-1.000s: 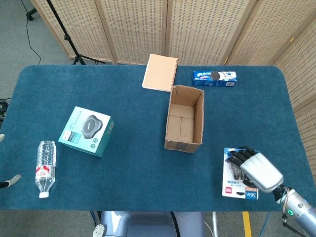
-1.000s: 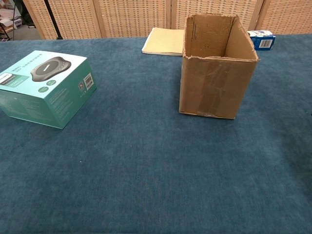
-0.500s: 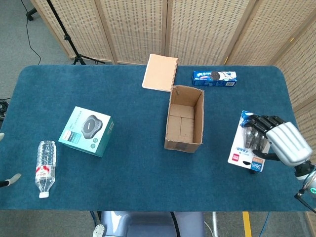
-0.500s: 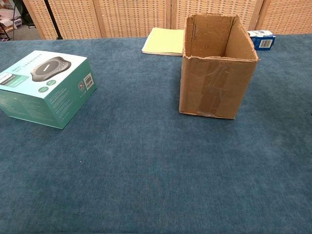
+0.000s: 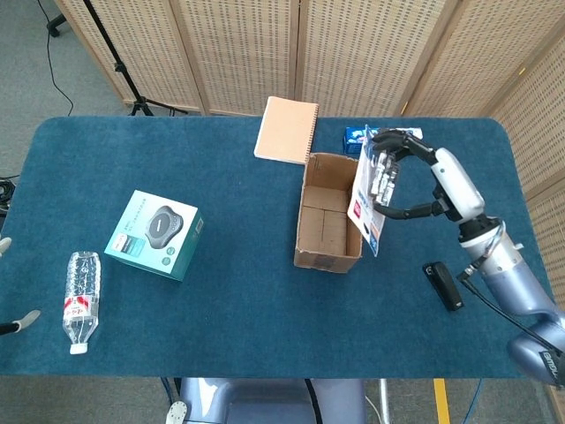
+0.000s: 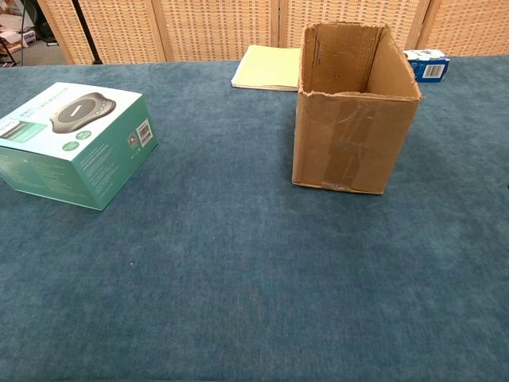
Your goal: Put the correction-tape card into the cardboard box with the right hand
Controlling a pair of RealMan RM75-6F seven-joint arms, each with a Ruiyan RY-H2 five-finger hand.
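Observation:
The cardboard box [image 5: 310,226] stands open-topped at the table's centre; in the chest view the box [image 6: 350,139] shows its taped front wall. My right hand [image 5: 430,179] grips the white and blue correction-tape card [image 5: 367,207] and holds it on edge, tilted, in the air over the box's right rim. The card's lower corner hangs just outside that wall. Neither the card nor the right hand shows in the chest view. Only pale fingertips [image 5: 21,321] of my left hand show at the left edge of the head view, apart and holding nothing.
A small black object [image 5: 443,284] lies on the blue cloth right of the box. A teal product box [image 5: 154,234] and a water bottle [image 5: 81,300] sit on the left. Behind the box are a tan notebook [image 5: 287,129] and a blue cookie pack [image 5: 357,137].
My right hand has lifted the card off the near right of the table and carried it up and left to the box's right rim. A black object now lies on the cloth.

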